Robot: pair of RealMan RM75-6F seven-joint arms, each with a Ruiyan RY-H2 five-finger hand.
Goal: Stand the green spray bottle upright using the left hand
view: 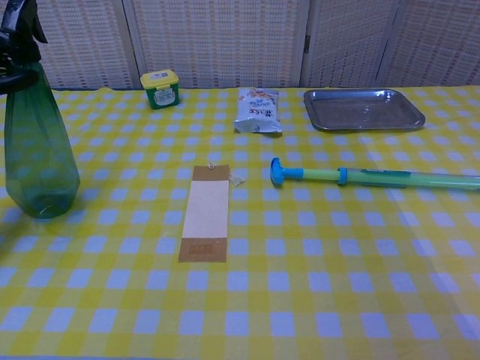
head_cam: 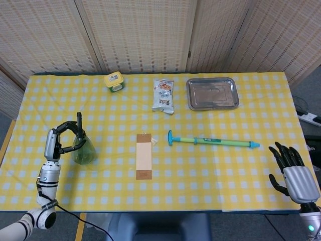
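Observation:
The green spray bottle point(head_cam: 83, 150) stands upright on the yellow checked cloth near the table's left edge, black nozzle on top. In the chest view the green spray bottle point(view: 39, 150) fills the far left, its base flat on the cloth. My left hand point(head_cam: 56, 142) is just left of the bottle, fingers curled around its neck and upper body. Several dark fingers of that hand show in the chest view. My right hand point(head_cam: 295, 175) hangs over the table's front right corner, fingers spread, holding nothing.
A brown card point(head_cam: 144, 156) lies mid-table, with a long green and blue stick tool point(head_cam: 210, 141) to its right. At the back are a yellow-lidded jar point(head_cam: 114, 82), a snack packet point(head_cam: 163, 95) and a metal tray point(head_cam: 212, 93).

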